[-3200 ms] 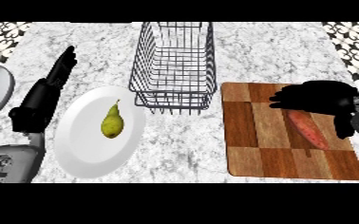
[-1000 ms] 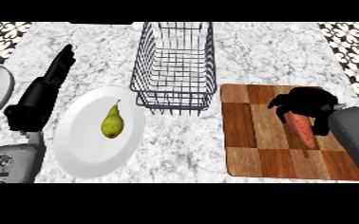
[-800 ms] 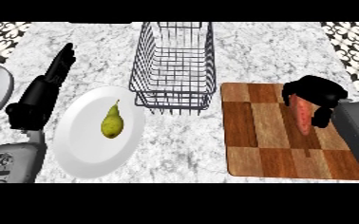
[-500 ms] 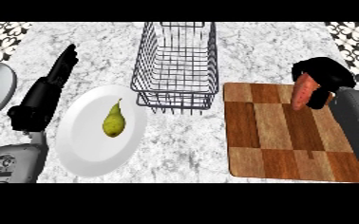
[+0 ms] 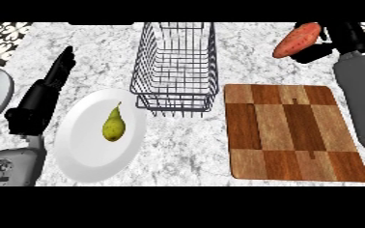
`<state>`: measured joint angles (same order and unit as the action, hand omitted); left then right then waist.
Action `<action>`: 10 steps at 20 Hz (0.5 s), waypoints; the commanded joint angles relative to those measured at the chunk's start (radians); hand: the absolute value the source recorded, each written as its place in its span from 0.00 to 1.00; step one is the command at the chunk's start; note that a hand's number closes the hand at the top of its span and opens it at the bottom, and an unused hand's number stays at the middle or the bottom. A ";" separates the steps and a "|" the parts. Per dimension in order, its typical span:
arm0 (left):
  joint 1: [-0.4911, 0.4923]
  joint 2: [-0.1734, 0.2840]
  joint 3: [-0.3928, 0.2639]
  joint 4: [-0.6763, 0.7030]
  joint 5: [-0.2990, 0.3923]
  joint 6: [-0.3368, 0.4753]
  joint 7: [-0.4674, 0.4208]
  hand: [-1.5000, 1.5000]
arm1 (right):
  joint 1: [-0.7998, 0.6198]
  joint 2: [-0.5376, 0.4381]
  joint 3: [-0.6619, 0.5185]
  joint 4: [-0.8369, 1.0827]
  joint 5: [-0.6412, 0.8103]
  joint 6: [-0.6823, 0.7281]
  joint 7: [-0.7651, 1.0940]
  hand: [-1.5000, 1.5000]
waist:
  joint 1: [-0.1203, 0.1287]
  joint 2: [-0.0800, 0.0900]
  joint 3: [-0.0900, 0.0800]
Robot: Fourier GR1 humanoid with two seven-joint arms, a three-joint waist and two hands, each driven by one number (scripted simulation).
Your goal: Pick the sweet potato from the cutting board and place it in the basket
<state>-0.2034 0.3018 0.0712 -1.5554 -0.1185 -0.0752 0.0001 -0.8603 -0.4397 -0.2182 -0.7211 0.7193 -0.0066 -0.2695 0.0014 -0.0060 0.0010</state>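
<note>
— Room first: where is there space?

— Marble desk (image 5: 92, 48) lies bare between the wire basket (image 5: 176, 67) and the cutting board (image 5: 291, 130); the basket's open top faces me, its right rim near the board's upper left corner.

— And your right hand?

— My right hand (image 5: 335, 41) sits at the upper right, past the board's far edge, fingers curled round the sweet potato (image 5: 297, 40), which tilts above the desk.

— Any writing?

— None I can read.

— What else?

— My left hand (image 5: 44, 96) rests with fingers straight beside a white plate (image 5: 85, 149) holding a pear (image 5: 113, 124), left of the basket.
</note>
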 commanded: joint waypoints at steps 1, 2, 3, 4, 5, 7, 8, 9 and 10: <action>-0.017 0.033 0.032 -0.006 0.038 -0.040 0.033 0.50 | -0.080 0.040 -0.072 -0.089 -0.131 0.067 -0.009 1.00 | -0.005 -0.002 -0.001; 0.035 -0.015 -0.005 -0.033 -0.014 0.019 0.013 0.50 | -0.105 0.040 -0.066 -0.146 -0.144 0.106 0.035 1.00 | -0.010 -0.008 -0.002; 0.023 -0.005 -0.005 -0.026 -0.002 -0.007 0.016 0.50 | -0.115 0.018 -0.062 -0.157 -0.144 0.115 0.019 1.00 | -0.005 -0.001 -0.001; 0.034 -0.011 -0.001 -0.009 0.000 -0.007 -0.018 0.50 | -0.140 0.005 -0.065 -0.196 -0.162 0.168 0.078 1.00 | -0.010 -0.002 -0.002; 0.025 -0.019 -0.008 -0.003 -0.007 0.001 -0.013 0.50 | -0.181 0.094 -0.027 -0.233 -0.156 0.156 0.150 1.00 | -0.010 -0.005 -0.003; 0.033 -0.007 -0.006 -0.063 -0.009 -0.003 0.034 0.50 | -0.191 0.058 -0.036 -0.291 -0.200 0.247 0.187 1.00 | -0.007 -0.004 -0.002; 0.049 -0.023 -0.001 -0.021 -0.026 0.023 -0.021 0.50 | -0.206 0.105 -0.012 -0.327 -0.206 0.258 0.233 1.00 | -0.010 -0.004 -0.002; -0.017 -0.017 0.005 0.029 -0.015 0.007 -0.020 0.50 | -0.277 0.061 -0.033 -0.284 -0.236 0.329 0.254 1.00 | -0.009 0.001 -0.002; 0.008 0.002 0.009 0.009 0.000 -0.024 -0.020 0.50 | -0.284 0.086 -0.043 -0.305 -0.259 0.324 0.278 1.00 | -0.004 0.001 -0.002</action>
<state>-0.1877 0.2934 0.0730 -1.5613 -0.1254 -0.0784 -0.0063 -1.0636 -0.3771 -0.2528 -0.9697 0.5270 0.2285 -0.0860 -0.0058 -0.0079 -0.0009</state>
